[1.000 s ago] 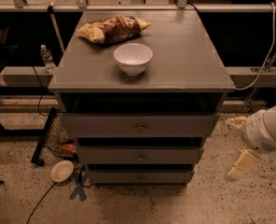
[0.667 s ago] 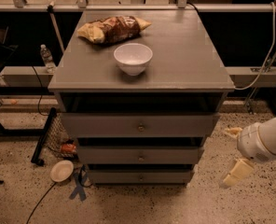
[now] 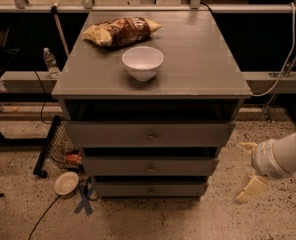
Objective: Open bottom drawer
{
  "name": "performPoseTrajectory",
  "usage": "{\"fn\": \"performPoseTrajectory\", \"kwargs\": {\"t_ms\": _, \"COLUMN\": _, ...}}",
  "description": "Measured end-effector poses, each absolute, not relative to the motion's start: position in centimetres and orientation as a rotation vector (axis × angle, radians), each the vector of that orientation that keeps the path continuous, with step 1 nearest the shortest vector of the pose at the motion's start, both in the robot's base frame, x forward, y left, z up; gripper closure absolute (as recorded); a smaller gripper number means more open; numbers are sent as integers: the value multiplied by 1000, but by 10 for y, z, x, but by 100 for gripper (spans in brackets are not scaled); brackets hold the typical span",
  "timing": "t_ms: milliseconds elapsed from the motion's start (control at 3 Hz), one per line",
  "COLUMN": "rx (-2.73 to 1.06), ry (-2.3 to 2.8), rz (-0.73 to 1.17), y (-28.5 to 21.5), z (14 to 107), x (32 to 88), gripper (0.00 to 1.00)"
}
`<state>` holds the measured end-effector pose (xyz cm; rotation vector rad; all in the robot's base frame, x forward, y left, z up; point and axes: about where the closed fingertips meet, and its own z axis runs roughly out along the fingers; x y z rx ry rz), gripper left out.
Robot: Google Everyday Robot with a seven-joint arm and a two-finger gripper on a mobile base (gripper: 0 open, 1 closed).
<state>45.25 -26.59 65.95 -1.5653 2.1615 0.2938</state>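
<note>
bottom drawer (image 3: pixel 178 189) lower centre, front looks fully shut | gripper (image 3: pixel 249 167) lower right, fingers spread wide, holding nothing, well apart from knob (image 3: pixel 150 189) | progress: nothing opened yet; reach, grip knob, pull all left

Gripper (image 3: pixel 243 171) lower right, arm (image 3: pixel 288 154) edge-cropped

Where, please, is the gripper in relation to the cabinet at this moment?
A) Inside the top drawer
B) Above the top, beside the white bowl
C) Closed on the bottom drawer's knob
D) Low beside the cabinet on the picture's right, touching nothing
D: the gripper hangs low beside the cabinet on the picture's right, fingers apart and holding nothing, well clear of the bottom drawer and its knob.
</note>
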Motion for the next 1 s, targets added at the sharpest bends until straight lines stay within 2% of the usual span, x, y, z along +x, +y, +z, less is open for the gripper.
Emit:
{"fn": "performPoseTrajectory", "kwargs": {"t_ms": 667, "rx": -1543, "ry": 2133, "rz": 334, "y": -268, "z": 567, "x": 472, "gripper": 0}}
{"fn": "performPoseTrajectory", "kwargs": {"t_ms": 1000, "rx": -1543, "ry": 2133, "rz": 334, "y": -268, "z": 567, "x": 472, "gripper": 0}}
